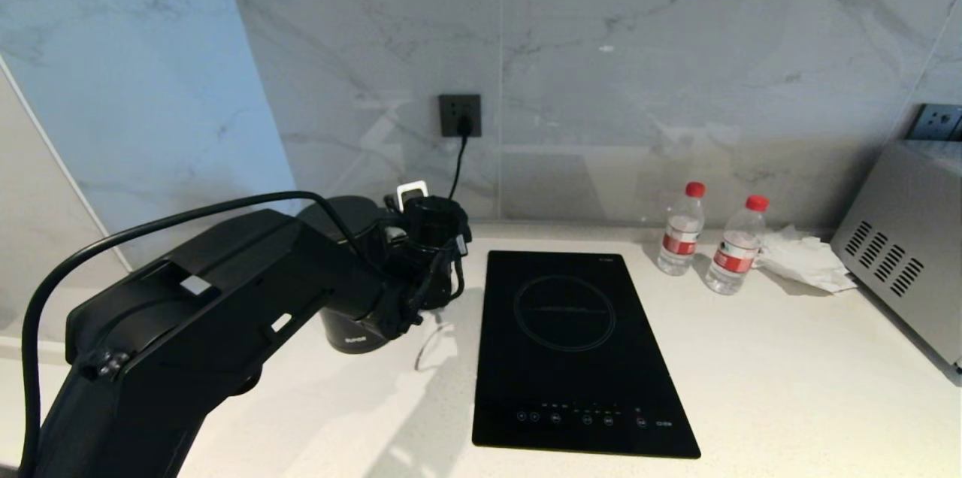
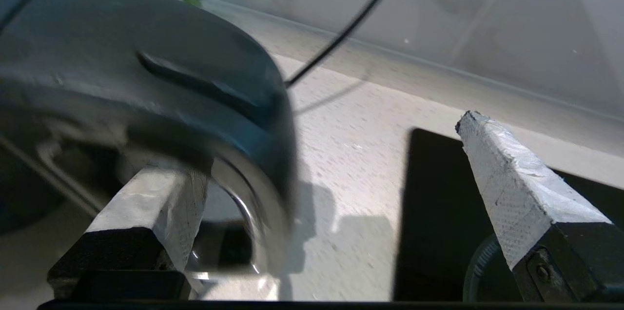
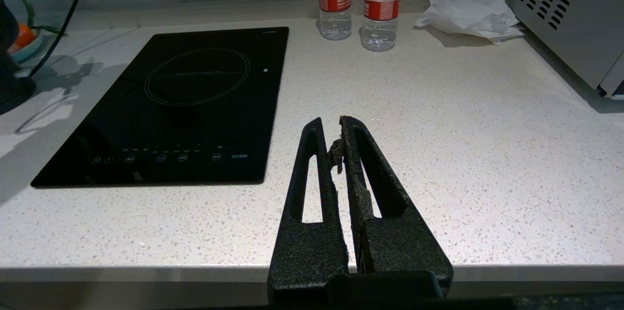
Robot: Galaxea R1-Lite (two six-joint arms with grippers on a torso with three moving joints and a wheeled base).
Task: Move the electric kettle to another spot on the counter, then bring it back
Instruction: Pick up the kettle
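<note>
While the left arm fills the near-left of the head view, you work from these points:

Counter (image 1: 789, 373): you have broad white worktop to either side of the induction hob (image 1: 575, 350). Judge your set-down spot before you lift, and keep it off the black glass.

Electric kettle (image 1: 353, 328): it stands upright at the back-left of the counter, just left of the hob and largely hidden behind your own arm in the head view. In the left wrist view its dark curved body and looped handle sit very close to the camera.

Left pincer (image 2: 331, 188): it is released, its two padded fingers (image 2: 512, 193) spread wide. One finger sits close by the kettle's handle loop, the other out over the counter and the hob edge; nothing is gripped yet. Whether the near finger already touches the handle you cannot tell, so ease in slowly.

Grip: aim to bring the handle squarely between the pads before you clench. A grasp taken off-centre would likely let the tall jug swing as it rises.

Power cord (image 1: 457, 162): it runs from the wall socket down behind the kettle. Lift straight up first so the kettle clears whatever it stands on.

Right pincer (image 3: 341, 139): clenched on nothing, parked over the counter's front edge, well clear of the work.

Water bottles (image 1: 706, 245): two stand right of the hob. Keep your path short of them.
</note>
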